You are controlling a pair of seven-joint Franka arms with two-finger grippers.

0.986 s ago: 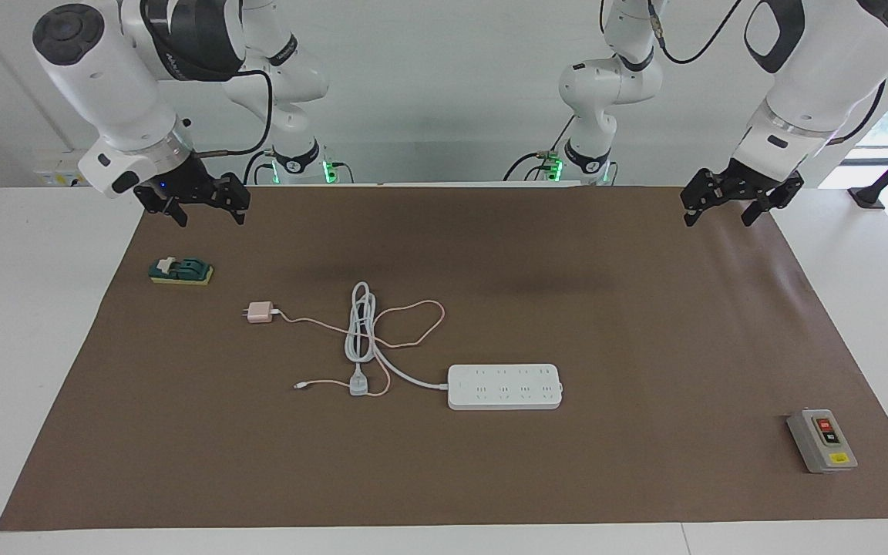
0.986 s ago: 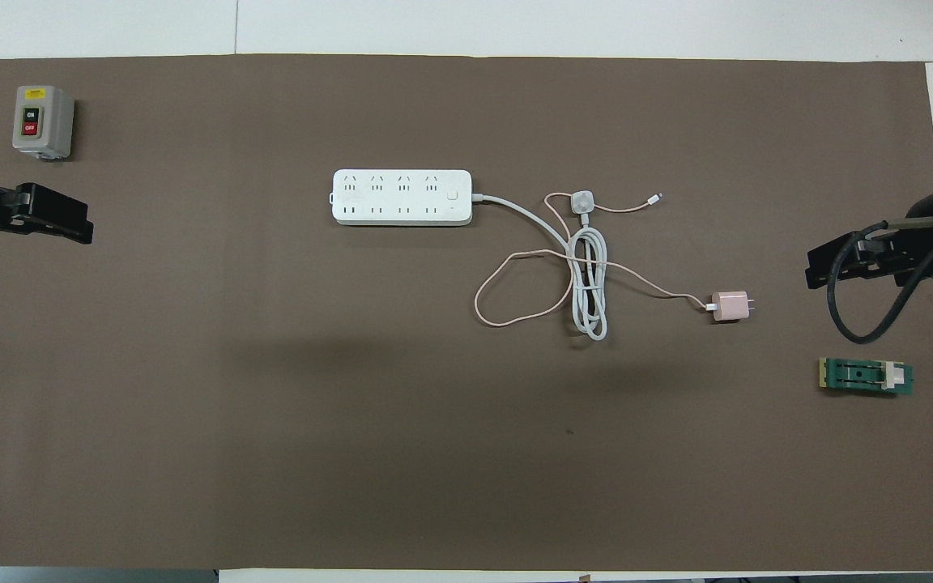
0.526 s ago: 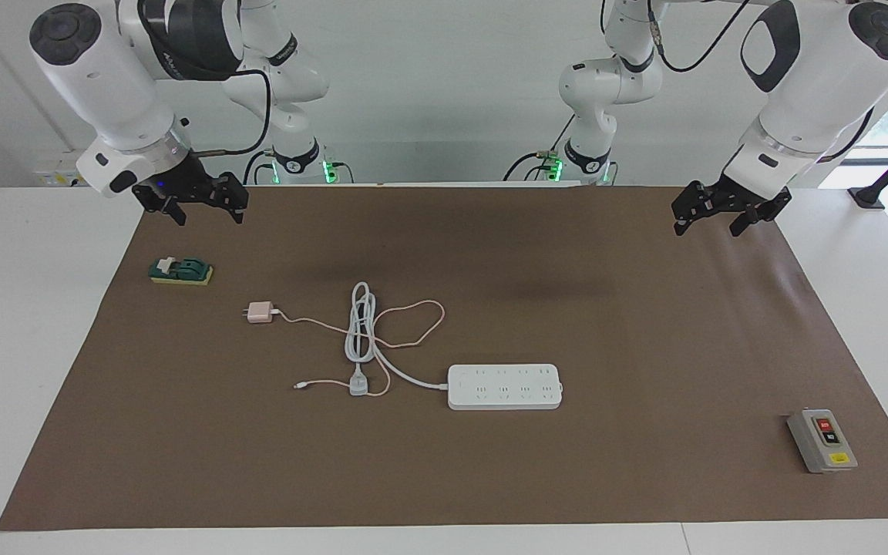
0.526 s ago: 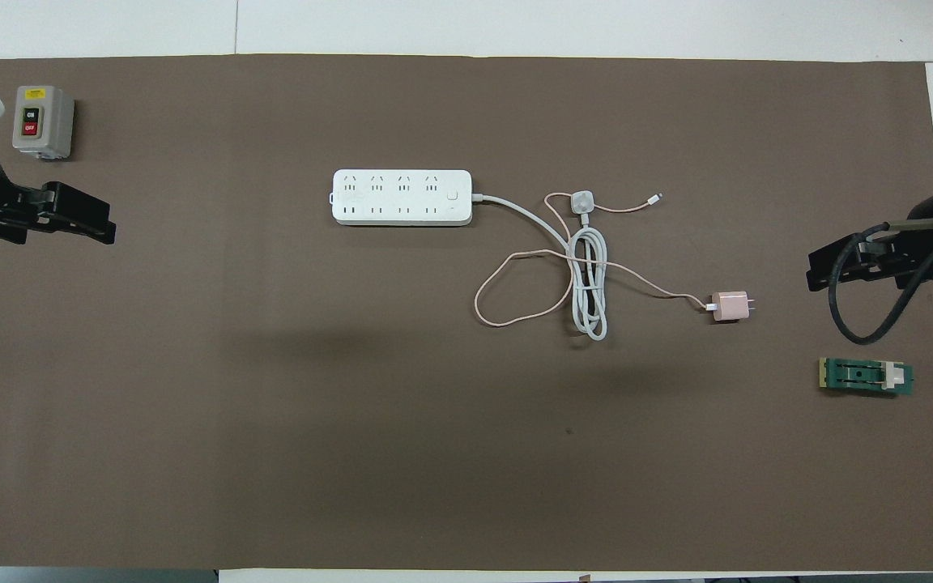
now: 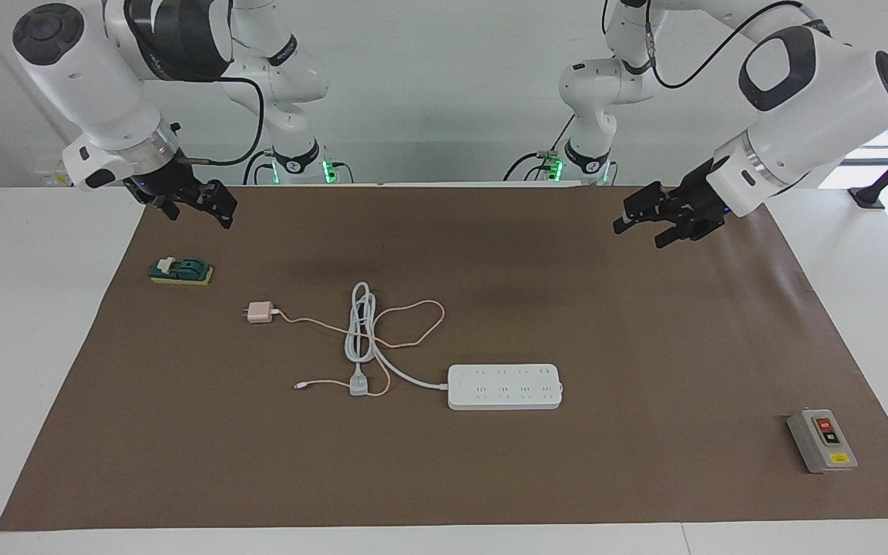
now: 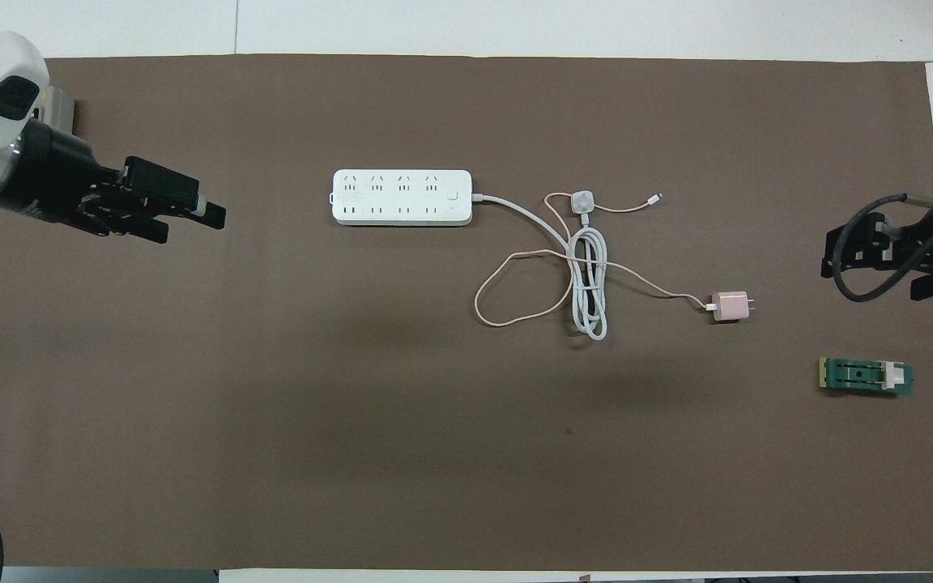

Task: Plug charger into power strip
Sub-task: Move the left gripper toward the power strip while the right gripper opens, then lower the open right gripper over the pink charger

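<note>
The left arm has swung inward since the earlier frames, while the charger lies untouched on the worktop, nearer the robots than the power strip, toward the right arm's end. Left claw and right claw hang high, jaws apart, empty. Reaching looks begun; open mat surrounds both items.

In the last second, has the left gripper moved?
Yes. The left gripper has swung over the mat toward the power strip.
</note>
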